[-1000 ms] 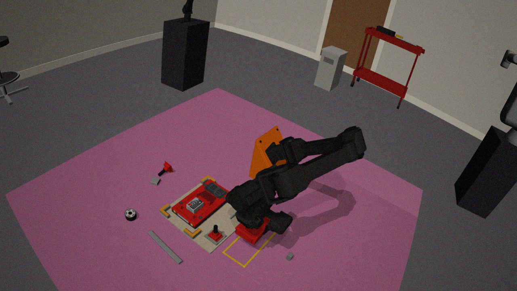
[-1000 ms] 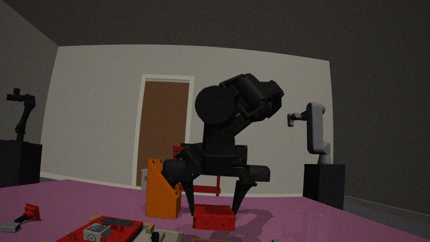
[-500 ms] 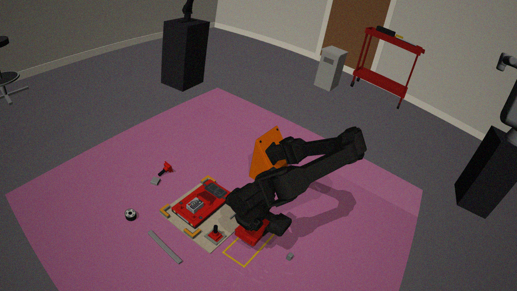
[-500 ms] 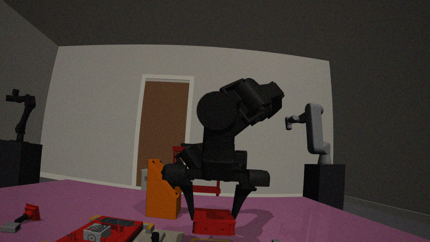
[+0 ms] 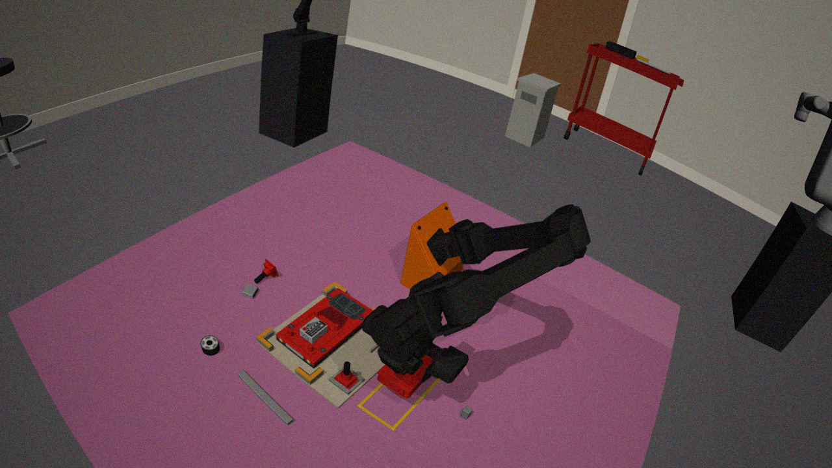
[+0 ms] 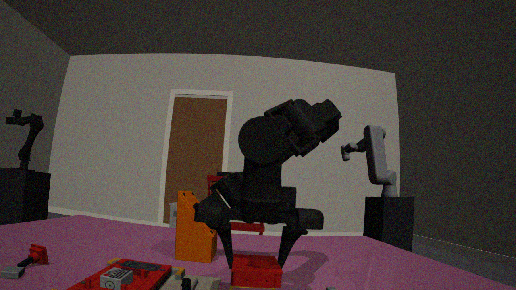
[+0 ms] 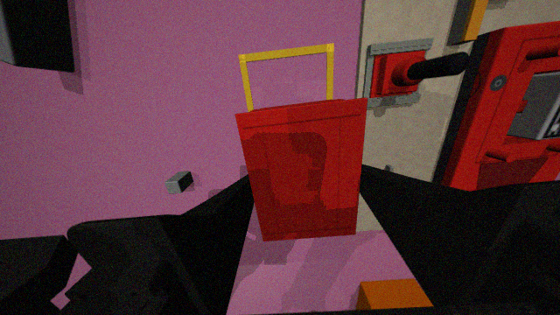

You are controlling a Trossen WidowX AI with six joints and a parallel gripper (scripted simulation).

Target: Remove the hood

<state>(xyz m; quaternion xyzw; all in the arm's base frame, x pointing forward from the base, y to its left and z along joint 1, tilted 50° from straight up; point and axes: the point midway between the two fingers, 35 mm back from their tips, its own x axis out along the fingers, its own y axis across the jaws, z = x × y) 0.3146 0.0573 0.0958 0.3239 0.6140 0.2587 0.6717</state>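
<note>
Near the front edge of the pink table top [image 5: 174,244], the black gripper [image 6: 255,266] pinches the red hood [image 6: 256,271] between its two tapered fingers [image 6: 226,248], one on each side of the part. From the exterior view the hood sits low, close to the surface; whether it touches the table cannot be told. Seen from the top, the hood [image 5: 401,381] overlaps the back corner of the yellow marked area [image 5: 372,414], with most of that outline still showing toward the front edge. The wrist view agrees: the hood [image 7: 302,171] covers the near end of the yellow outline [image 7: 284,53], whose far end lies uncovered beyond it.

Just beside the marked area, toward the left edge, lies a beige base board [image 5: 360,349] carrying the toy car [image 5: 316,337], red, with a grey block on its middle. A small red stand with a black peg [image 5: 347,375] sits on the board's front corner, near the hood. An orange wedge block [image 5: 427,244] stands behind the arm, toward the middle of the table. A small grey cube [image 5: 465,412] lies near the front edge, to the right of the marked area. Further left lie a grey bar [image 5: 264,396], a black-and-white wheel [image 5: 210,344] and a red-and-black peg piece [image 5: 266,271].
</note>
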